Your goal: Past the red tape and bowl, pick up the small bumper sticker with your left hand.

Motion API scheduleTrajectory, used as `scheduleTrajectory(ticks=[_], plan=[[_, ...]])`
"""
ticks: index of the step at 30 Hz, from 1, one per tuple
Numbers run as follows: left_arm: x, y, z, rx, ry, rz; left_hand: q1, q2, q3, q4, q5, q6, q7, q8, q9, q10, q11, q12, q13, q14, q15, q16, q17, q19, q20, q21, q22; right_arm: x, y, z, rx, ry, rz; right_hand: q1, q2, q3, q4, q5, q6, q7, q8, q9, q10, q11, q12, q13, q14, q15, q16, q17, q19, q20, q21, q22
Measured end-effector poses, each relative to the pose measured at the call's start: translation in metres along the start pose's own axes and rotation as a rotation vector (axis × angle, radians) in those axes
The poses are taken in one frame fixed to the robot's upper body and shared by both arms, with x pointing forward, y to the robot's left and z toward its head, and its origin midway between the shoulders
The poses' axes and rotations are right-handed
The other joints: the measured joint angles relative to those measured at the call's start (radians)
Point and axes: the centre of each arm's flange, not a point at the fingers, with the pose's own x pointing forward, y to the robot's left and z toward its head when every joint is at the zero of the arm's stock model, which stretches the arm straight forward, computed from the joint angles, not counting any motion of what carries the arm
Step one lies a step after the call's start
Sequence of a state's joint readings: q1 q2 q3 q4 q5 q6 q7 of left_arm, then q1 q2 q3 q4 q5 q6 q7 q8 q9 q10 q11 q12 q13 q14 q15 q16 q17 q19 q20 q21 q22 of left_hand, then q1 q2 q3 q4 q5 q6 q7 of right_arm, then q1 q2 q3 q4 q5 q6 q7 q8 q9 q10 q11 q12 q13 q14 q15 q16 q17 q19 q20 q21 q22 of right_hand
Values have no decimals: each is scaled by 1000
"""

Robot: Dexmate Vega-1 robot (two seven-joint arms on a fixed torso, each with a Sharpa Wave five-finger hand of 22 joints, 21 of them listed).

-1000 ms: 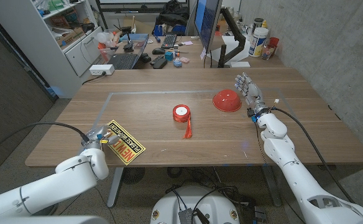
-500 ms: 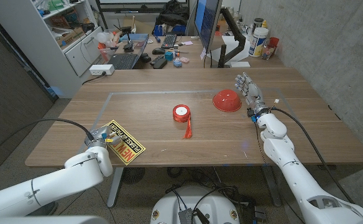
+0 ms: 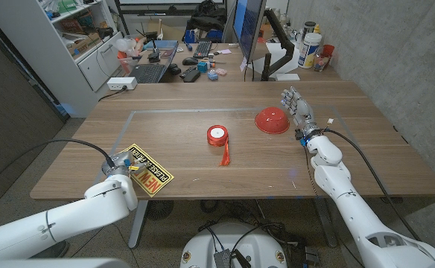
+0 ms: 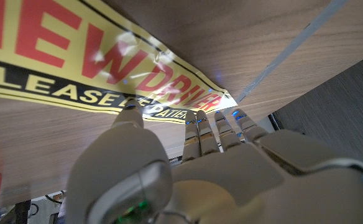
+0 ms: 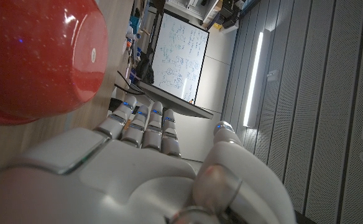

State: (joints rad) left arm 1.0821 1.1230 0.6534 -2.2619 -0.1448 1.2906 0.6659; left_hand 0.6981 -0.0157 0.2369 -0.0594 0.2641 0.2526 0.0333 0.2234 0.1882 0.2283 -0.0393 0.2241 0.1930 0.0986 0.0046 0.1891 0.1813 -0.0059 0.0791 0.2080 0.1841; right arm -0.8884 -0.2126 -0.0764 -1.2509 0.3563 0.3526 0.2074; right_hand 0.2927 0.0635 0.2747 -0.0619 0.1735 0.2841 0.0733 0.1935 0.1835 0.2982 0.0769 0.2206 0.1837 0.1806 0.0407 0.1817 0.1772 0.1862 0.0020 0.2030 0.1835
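L hand (image 3: pixel 121 165) at near-left table (image 3: pixel 366 149) edge, fingers (image 4: pixel 197 127) touching bumper sticker (image 3: pixel 149 169), grip can't tell, R hand (image 3: pixel 298 106) empty, fingers straight, beside red bowl (image 3: pixel 272 120), red tape (image 3: pixel 217 135) mid-table

table (image 3: pixel 351 149) – matt wood grain | bowl (image 3: pixel 272 120) – glossy red plastic | bumper sticker (image 3: pixel 149 169) – shiny, creased film

From the head we look down over the whole wooden table (image 3: pixel 277 160), both arms entering from the bottom corners. Our left wrist camera sits very close above the bumper sticker (image 4: pixel 94 68), which the head view (image 3: pixel 149 170) shares. Our right wrist camera looks past its hand at the nearby red bowl (image 5: pixel 32 56), also seen from the head (image 3: pixel 272 120).
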Motion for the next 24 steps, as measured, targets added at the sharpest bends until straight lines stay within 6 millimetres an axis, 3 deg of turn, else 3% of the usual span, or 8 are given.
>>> scheduleTrajectory(ticks=[3, 6, 13, 19, 24], plan=[[0, -1, -1, -4, 5, -1, 7, -6, -1, -2, 7, 21, -9, 0, 0, 18, -10, 6, 0, 13, -13, 8, 0, 5, 5, 0, -1, 0, 0, 0, -1, 1, 1, 0, 0, 0, 0, 0, 0, 0, 0, 0, 0, 0, 0, 0, 0, 0, 0, 0, 0, 0, 0, 0], [0, -3, -1, -21, 6, 1, 32, -3, 5, -18, 13, 58, -18, 10, 0, 58, -28, 14, 0, 44, -28, 14, 0, 18, -8, 0, -3, 1, 0, 1, -2, -1, 3, 0, 0, 0, 0, 0, 0, 0, 0, 0, 0, 0, 0, 0, 0, 0, 0, 0, 0, 0, 0, 0], [0, -8, 1, -60, 0, 11, 68, -2, 11, -36, 15, 106, -30, 21, 0, 108, -39, 22, 0, 79, -41, 15, 0, 31, -20, 0, -3, 2, 0, 2, -9, 3, 7, 0, 0, 0, 0, 0, 0, 0, 0, 0, 0, 0, 0, 0, 0, 0, 0, 0, 0, 0, 0, 0], [1, -14, 2, -98, 4, 22, 141, -2, 29, -65, 22, 217, -40, 45, 1, 224, -60, 37, -4, 175, -45, 26, -5, 81, -48, 11, -3, 3, 0, 5, -20, 7, 9, 0, 0, 0, 0, 0, 0, 0, 0, 0, 0, 0, -6, 0, 0, 0, 0, 0, 0, 0, 0, 0], [2, -17, 4, -120, 8, 30, 210, 17, 44, -81, 12, 332, -50, 59, -2, 317, -53, 47, -6, 294, -47, 37, -5, 158, -96, 28, -3, 4, 1, 7, -27, 8, 11, -4, 4, 0, 0, 0, 0, 0, 0, 0, 0, 0, -6, 0, 0, 0, 0, 0, 0, 0, 0, 0]])
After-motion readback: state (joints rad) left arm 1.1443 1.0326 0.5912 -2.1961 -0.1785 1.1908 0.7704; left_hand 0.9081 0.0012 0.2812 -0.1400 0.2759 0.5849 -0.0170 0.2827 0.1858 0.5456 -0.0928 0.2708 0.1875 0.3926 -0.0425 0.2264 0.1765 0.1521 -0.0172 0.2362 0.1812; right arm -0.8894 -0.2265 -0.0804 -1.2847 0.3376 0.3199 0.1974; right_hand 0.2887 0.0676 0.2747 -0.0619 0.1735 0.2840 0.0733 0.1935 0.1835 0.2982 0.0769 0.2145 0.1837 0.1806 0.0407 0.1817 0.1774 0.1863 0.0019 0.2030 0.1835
